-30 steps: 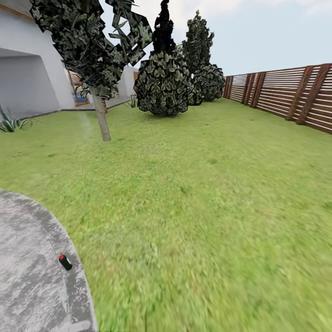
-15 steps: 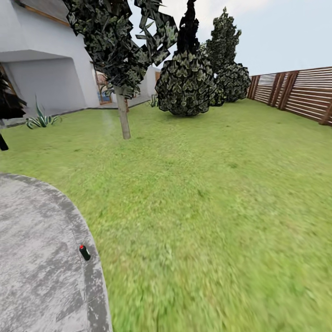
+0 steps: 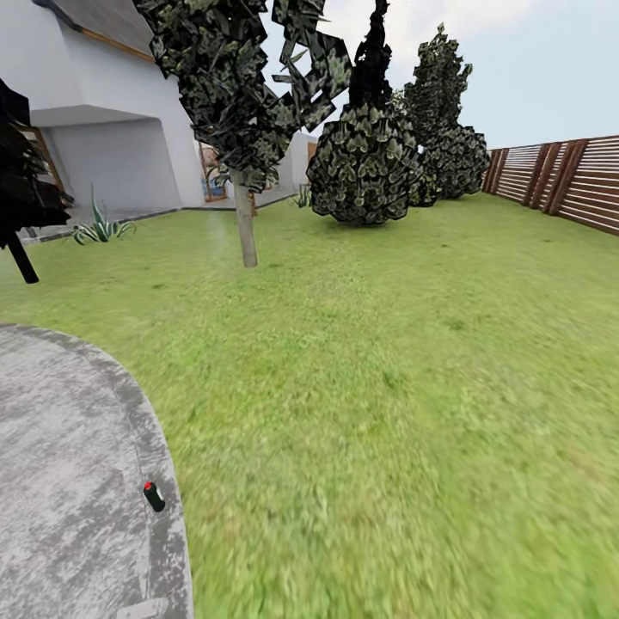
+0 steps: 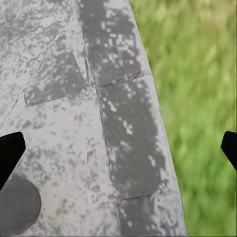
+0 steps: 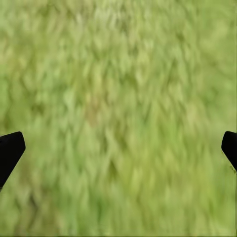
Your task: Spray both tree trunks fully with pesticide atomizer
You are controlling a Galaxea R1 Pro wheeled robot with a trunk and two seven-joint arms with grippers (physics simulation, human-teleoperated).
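We see the small dark red-capped atomizer bottle (image 3: 154, 496) lying on the grey stone paving (image 3: 69, 481) beside green lawn (image 3: 387, 387); both our grippers (image 4: 118, 148) (image 5: 118, 148) hang spread wide, empty

I see flat, even daylight with no clear shadows; the grass (image 3: 387, 413) smears soft up close and in both wrist views.

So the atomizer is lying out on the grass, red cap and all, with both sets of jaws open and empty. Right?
Not quite. The atomizer lies on the grey paved patch, close to its edge beside the lawn, not on the grass; the head view shows this. Its cap is red, and both wrist views show jaws spread wide with nothing between them.
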